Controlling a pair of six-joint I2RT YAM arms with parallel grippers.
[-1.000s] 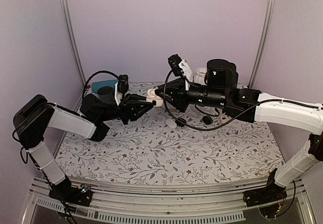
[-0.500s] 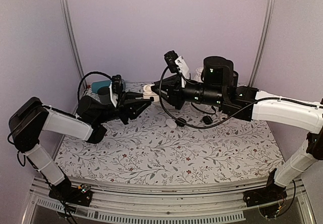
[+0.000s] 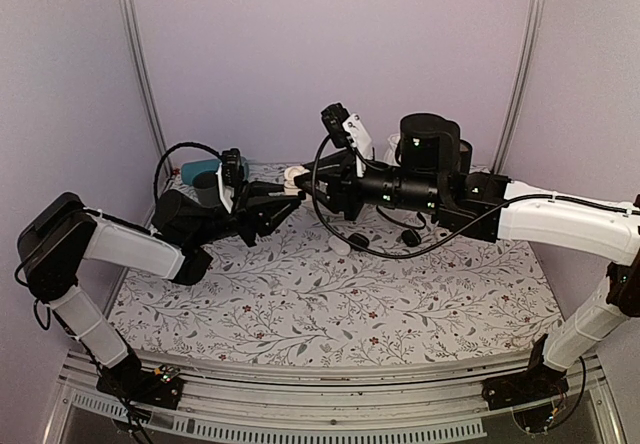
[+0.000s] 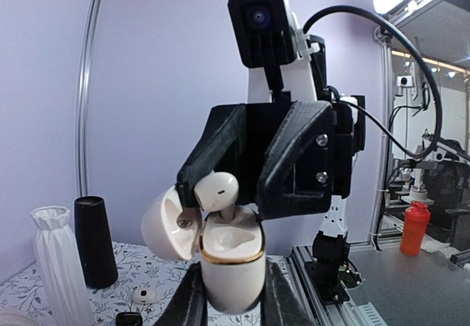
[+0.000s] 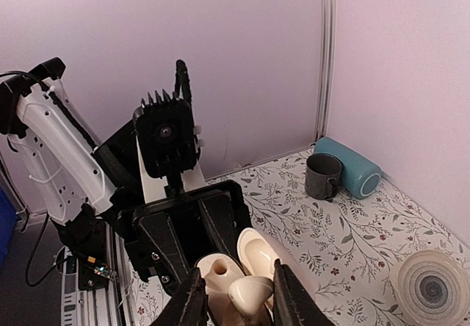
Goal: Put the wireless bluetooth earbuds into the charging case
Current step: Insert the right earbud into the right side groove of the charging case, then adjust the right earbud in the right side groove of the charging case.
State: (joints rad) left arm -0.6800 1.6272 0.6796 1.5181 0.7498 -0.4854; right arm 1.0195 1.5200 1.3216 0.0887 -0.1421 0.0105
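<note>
My left gripper [image 3: 287,194] is shut on the charging case [image 4: 232,256], a small white case with a gold rim, and holds it upright above the table with its lid [image 4: 167,223] flipped open. My right gripper [image 3: 306,181] is opening around a glossy white earbud [image 4: 216,192] right above the case, and the stem reaches the case's open top. In the right wrist view the earbud [image 5: 251,295] sits between my fingers beside an empty well [image 5: 220,268]. I see no second earbud.
A grey mug [image 5: 323,175] and a teal cylinder [image 5: 354,169] lie at the back left corner. A white ribbed vase [image 4: 55,267] and a black cylinder [image 4: 95,241] stand at the back. Black pods [image 3: 358,241] and a white oval pod [image 3: 340,247] lie under the right arm.
Both grippers have moved only slightly. The earbud has come closer to the case's open top.
</note>
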